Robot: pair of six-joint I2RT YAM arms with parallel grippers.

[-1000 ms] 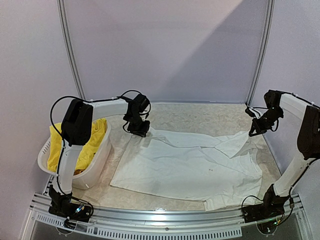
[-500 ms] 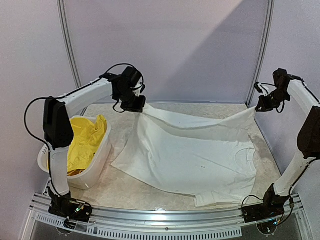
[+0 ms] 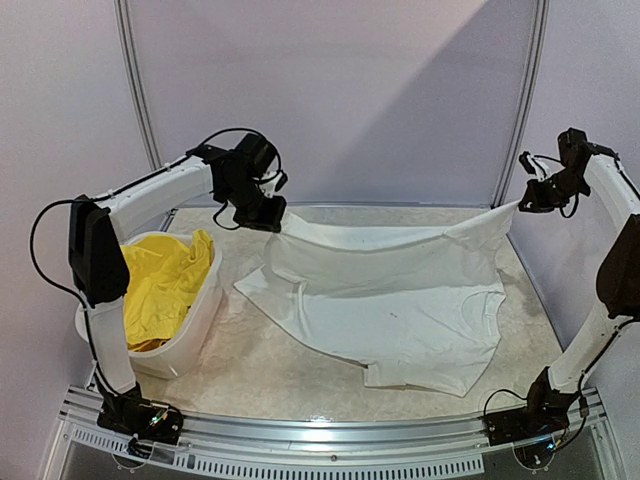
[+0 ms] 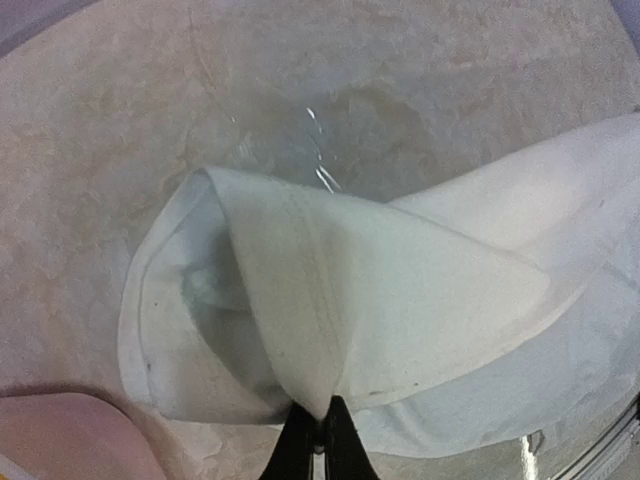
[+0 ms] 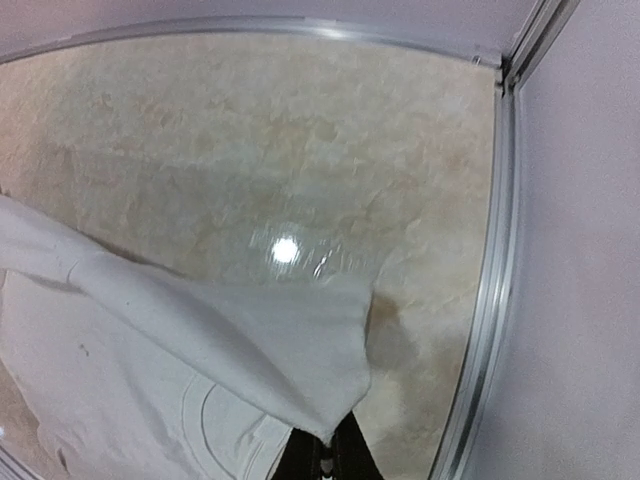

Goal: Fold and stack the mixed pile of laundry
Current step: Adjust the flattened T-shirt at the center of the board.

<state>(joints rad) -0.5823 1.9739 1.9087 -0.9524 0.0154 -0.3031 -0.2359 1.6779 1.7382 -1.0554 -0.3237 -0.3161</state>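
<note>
A white T-shirt [image 3: 400, 300] hangs stretched between both arms above the table, its lower part resting on the tabletop. My left gripper [image 3: 268, 222] is shut on the shirt's far left corner [image 4: 300, 330], the cloth bunched between its black fingers [image 4: 345, 455]. At the far right, raised high, my right gripper [image 3: 522, 204] is shut on the other corner [image 5: 330, 400]. The collar shows in the right wrist view [image 5: 215, 420]. Yellow shorts [image 3: 160, 285] lie in the basket on the left. No navy or pink piece is in view.
A white slotted plastic basket [image 3: 195, 325] stands at the left of the table. An aluminium rail [image 3: 300, 440] runs along the near edge, and a metal frame edge [image 5: 485, 300] borders the table on the right. Grey walls close the back.
Both arms have lifted and moved back, raising the T-shirt's far edge off the table and pulling it taut. The shirt's near edge slid away from the front rail.
</note>
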